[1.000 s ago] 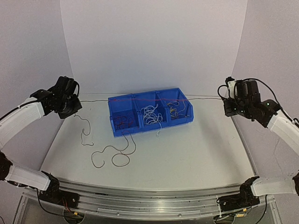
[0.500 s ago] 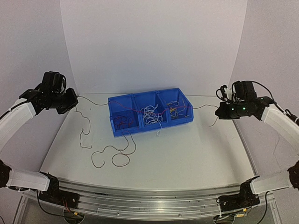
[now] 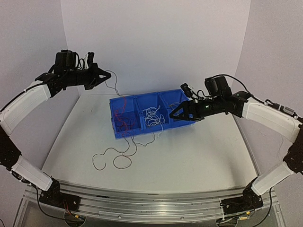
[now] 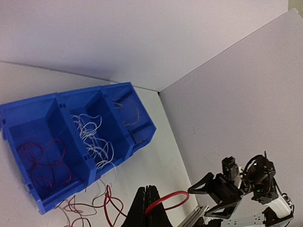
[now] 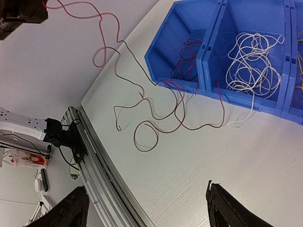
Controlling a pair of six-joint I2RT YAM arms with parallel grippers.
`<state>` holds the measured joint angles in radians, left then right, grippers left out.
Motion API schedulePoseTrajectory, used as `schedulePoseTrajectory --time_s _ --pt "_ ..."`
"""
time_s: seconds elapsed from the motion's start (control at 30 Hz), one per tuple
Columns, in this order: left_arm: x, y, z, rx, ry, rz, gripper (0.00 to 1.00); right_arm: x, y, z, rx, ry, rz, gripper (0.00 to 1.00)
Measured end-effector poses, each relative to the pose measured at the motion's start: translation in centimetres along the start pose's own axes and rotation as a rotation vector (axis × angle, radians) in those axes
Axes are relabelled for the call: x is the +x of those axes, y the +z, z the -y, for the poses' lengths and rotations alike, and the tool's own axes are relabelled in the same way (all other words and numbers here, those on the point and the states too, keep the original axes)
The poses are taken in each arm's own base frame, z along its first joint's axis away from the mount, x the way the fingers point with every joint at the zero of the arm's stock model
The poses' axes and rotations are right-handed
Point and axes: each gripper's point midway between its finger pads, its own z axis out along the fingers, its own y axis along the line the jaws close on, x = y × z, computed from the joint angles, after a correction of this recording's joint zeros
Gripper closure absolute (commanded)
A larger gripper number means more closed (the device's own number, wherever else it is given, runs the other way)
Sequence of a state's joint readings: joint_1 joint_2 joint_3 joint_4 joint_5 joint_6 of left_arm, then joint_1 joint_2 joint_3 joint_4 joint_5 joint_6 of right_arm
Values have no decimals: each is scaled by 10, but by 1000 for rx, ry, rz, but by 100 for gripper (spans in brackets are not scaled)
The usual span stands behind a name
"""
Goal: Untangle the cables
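The cables lie sorted by colour in a blue three-part bin (image 3: 151, 131): dark red ones (image 3: 124, 124) on the left, white ones (image 3: 154, 116) in the middle, yellow-orange ones (image 4: 132, 113) on the right. My left gripper (image 3: 106, 74) is raised at the back left, shut on one dark red cable (image 4: 166, 200). That cable hangs down to the bin's left end and loops over the table (image 3: 116, 157) in front. My right gripper (image 3: 173, 114) hovers above the bin's right part, open and holding nothing (image 5: 147, 187).
The bin (image 5: 163, 42) sits at the back centre of the white table. A white cable end (image 5: 239, 124) droops over its front wall. White walls close in the back and both sides. A metal rail (image 5: 102, 175) runs along the near edge.
The right gripper opened, let go of the stretched red cable and swung left over the bin. The left gripper rose and moved right with its end; the cable now hangs slack.
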<state>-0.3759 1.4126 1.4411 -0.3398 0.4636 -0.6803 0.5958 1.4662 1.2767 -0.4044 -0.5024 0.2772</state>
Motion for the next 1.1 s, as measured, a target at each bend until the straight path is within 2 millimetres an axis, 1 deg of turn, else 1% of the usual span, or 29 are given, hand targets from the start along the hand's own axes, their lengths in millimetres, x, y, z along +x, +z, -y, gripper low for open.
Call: schedulePoseTrajectory --time_s 0.13,0.27,0.33,0.53,0.6,0.73,0.83,0.9,1.0,1.1 --pt "-45 -2 46 91 60 75 100 11 -9 8 39 2 12 14" --pt "-90 -12 92 183 126 164 100 30 -25 20 122 -2 40 13" --pt "-107 -18 112 222 157 205 100 39 -32 27 167 -4 53 13" --pt "-139 -30 148 300 219 290 100 56 -59 46 307 -22 122 12" --pt "-148 -34 159 322 237 313 100 56 -67 50 345 -32 152 11" --pt "-158 -44 171 343 265 355 100 58 -79 57 404 -45 191 11" --pt "-164 -48 171 323 295 404 100 57 -84 62 439 -49 209 11" --pt "-165 -49 164 296 305 431 100 57 -85 65 456 -49 213 11" --pt "-169 -46 149 228 315 472 100 59 -86 69 476 -45 212 12" --pt "-173 -42 138 179 318 497 100 63 -85 74 494 -40 205 11"
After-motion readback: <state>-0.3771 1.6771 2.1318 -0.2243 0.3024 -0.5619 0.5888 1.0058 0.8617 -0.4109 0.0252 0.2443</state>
